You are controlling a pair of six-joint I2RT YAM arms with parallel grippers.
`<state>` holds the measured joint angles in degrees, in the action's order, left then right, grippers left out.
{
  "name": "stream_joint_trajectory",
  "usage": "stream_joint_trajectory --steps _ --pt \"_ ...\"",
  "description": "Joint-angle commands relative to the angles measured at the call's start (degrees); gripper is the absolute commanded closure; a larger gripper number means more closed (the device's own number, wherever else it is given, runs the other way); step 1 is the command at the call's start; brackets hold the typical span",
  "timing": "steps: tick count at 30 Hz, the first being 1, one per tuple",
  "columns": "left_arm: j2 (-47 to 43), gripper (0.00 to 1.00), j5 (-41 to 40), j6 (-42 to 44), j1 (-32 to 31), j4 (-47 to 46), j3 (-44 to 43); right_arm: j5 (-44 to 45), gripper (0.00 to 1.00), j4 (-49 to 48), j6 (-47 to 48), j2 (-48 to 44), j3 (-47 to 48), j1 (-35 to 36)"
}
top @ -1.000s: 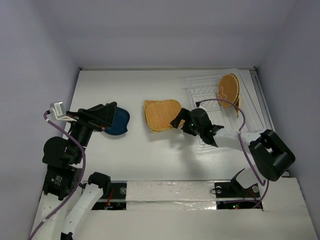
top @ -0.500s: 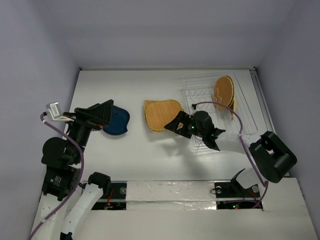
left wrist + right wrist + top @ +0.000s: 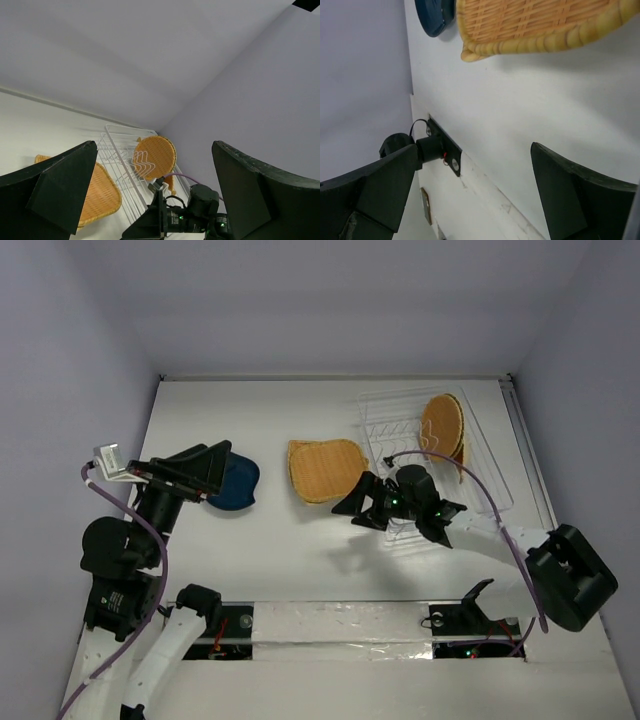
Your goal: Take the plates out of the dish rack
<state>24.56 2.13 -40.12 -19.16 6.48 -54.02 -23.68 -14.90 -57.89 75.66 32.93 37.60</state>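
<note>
Right gripper (image 3: pixel 358 508) hung low over the white table (image 3: pixel 290 550), jaws spread wide and holding nothing; the right wrist view showed only bare tabletop between its fingers (image 3: pixel 380 190). Flat woven orange-tan rounded-square plate (image 3: pixel 325 468) lay just beside it at 11 o'clock, apart from the tips, near edge at the top of the wrist view (image 3: pixel 535 25).

White wire dish rack (image 3: pixel 490 465) sat at 2 o'clock from that gripper. The right arm's wrist lay across its near-left corner and a purple cable (image 3: pixel 432 447) looped over its slots. One round woven orange-tan plate (image 3: pixel 442 427) stood on edge in the far part of the rack; whether another stood behind it could not be told.

Left gripper (image 3: pixel 215 472) sat well apart at 9 o'clock, also wide open and empty (image 3: pixel 154 145), covering the left edge of the small dark blue plate (image 3: pixel 240 485), which lay flat on the table. Contact there could not be told.
</note>
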Motion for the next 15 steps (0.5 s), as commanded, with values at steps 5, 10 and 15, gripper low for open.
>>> stream_joint_trajectory --steps 5,10,15 --pt "-0.83 0.01 -4.05 0.39 -0.27 -1.39 -0.56 -11.62 0.0 -0.04 -3.1 -4.21 2.93 -0.95" --pt "0.14 0.01 -4.68 1.18 -0.27 -2.26 2.6 -21.56 0.0 -11.08 -6.88 -3.15 0.57 -0.95" --pt "2.42 0.01 -3.98 1.44 -0.27 -2.7 3.92 -28.67 0.0 -19.95 -10.65 -1.92 -1.37 -0.95"
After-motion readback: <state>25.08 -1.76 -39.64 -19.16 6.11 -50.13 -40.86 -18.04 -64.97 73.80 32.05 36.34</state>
